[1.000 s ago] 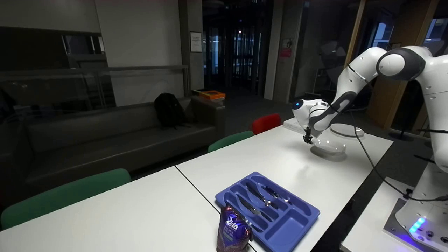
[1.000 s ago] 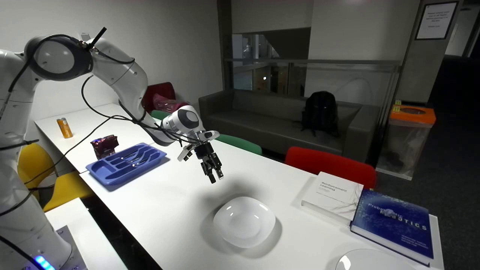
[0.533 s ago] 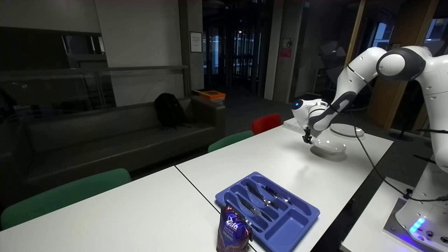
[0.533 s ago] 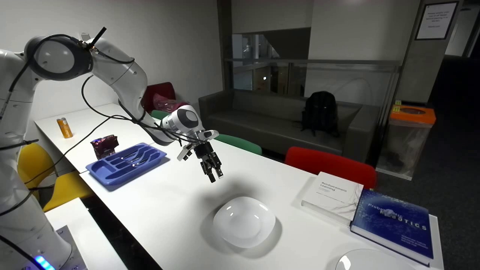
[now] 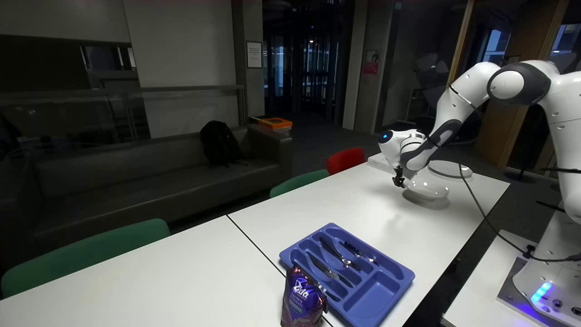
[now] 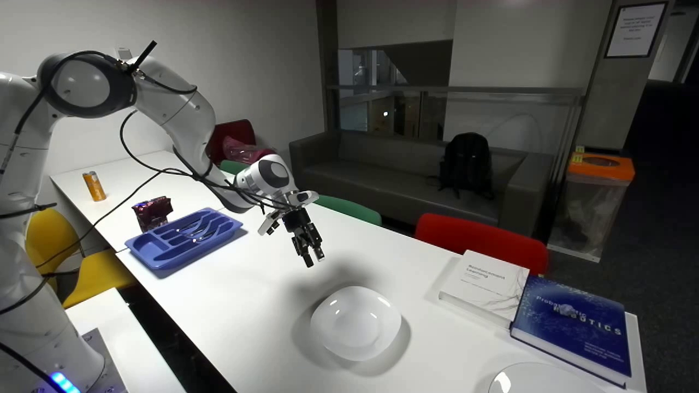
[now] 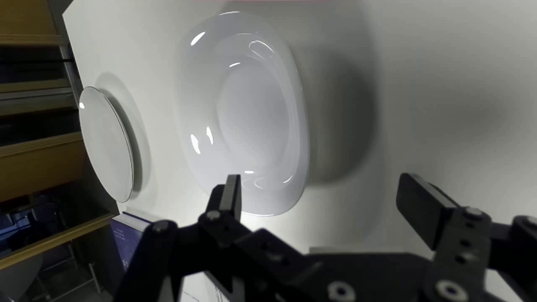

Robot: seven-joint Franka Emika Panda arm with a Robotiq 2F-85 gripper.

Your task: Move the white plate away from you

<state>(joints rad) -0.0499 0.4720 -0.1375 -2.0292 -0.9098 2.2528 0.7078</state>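
The white plate (image 6: 356, 323) is a glossy white dish with raised sides. It rests on the table and also shows in an exterior view (image 5: 427, 190) and in the wrist view (image 7: 254, 113). My gripper (image 6: 315, 258) is above the table, beside the plate and apart from it. In the wrist view the gripper (image 7: 323, 188) is open with nothing between its fingers. One finger (image 7: 230, 193) overlaps the plate's near rim in that view; the other finger (image 7: 423, 205) is over bare table. In an exterior view the gripper (image 5: 399, 180) shows small, by the plate's edge.
A flatter white plate (image 7: 107, 144) lies farther along the table. A white book (image 6: 486, 284) and a blue book (image 6: 570, 327) lie near the table's far edge. A blue cutlery tray (image 5: 372, 295), a shiny bag (image 5: 302, 299) and an orange can (image 6: 94, 186) stand farther off.
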